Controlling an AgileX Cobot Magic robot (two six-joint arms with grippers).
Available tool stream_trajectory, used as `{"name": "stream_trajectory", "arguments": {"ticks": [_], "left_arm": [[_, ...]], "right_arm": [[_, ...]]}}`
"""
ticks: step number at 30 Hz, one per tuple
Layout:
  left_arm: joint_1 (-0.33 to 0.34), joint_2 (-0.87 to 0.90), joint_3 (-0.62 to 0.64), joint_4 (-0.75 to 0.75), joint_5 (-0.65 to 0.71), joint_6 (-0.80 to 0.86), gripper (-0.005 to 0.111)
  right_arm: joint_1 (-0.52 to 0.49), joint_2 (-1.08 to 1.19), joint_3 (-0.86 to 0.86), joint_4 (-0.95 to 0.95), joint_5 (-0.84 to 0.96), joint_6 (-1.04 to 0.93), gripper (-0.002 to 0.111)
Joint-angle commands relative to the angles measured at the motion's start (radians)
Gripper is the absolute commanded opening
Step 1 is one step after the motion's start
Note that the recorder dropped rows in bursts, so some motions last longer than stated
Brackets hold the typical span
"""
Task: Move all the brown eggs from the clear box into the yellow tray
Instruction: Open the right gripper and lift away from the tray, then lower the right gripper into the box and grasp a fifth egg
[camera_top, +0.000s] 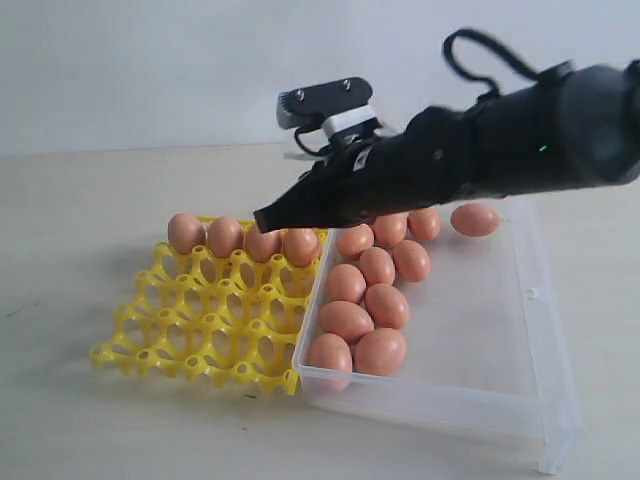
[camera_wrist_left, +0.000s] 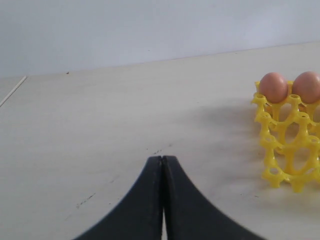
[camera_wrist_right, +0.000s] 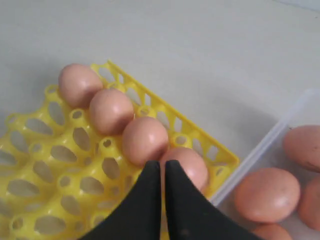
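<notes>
Four brown eggs (camera_top: 225, 236) are seated in the far row of the yellow tray (camera_top: 205, 325). The rest, about eleven, are gathered in the left and far part of the clear box (camera_top: 490, 340), which is set just beside the tray's right edge. The other tray cups are seen open, and the right half of the box floor is bare but for an egg at its far end. The right gripper (camera_top: 268, 217) is held over the tray's far right corner, its fingers pressed together on nothing. Only in the right wrist view is its tip shown just above the fourth egg (camera_wrist_right: 186, 165). The left gripper (camera_wrist_left: 162, 167), unseen from the exterior, is shown closed tight and empty in its own wrist view, over bare table (camera_wrist_left: 100, 125) and well apart from the tray's corner.
</notes>
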Motion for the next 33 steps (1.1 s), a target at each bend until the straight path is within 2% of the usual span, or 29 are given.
{"name": "stream_trajectory", "arguments": {"ticks": [1, 6, 12, 16, 19, 22, 23, 28, 33], "left_arm": [[0.001, -0.006, -0.004, -0.007, -0.014, -0.004, 0.0], [0.001, -0.006, -0.004, -0.007, -0.014, -0.004, 0.0], [0.001, -0.006, -0.004, -0.007, -0.014, -0.004, 0.0], [0.001, -0.006, -0.004, -0.007, -0.014, -0.004, 0.0], [0.001, -0.006, -0.004, -0.007, -0.014, -0.004, 0.0], [0.001, -0.006, -0.004, -0.007, -0.014, -0.004, 0.0], [0.001, -0.006, -0.004, -0.007, -0.014, -0.004, 0.0], [0.001, -0.006, -0.004, -0.007, -0.014, -0.004, 0.0], [0.001, -0.006, -0.004, -0.007, -0.014, -0.004, 0.0]], "right_arm": [[-0.081, -0.151, -0.005, -0.127, 0.249, -0.022, 0.0], [-0.197, -0.237, -0.008, -0.18, 0.401, -0.007, 0.002], [-0.323, -0.187, -0.008, -0.343, 0.525, -0.041, 0.018], [-0.359, -0.137, -0.021, -0.373, 0.466, -0.055, 0.023], [-0.359, -0.095, -0.075, -0.373, 0.526, -0.055, 0.027], [-0.352, -0.054, -0.125, -0.311, 0.64, -0.001, 0.042], [-0.346, -0.049, -0.125, -0.295, 0.653, 0.017, 0.043], [-0.291, 0.023, -0.133, -0.172, 0.645, 0.027, 0.044], [-0.287, 0.103, -0.234, -0.164, 0.647, 0.06, 0.044]]}}
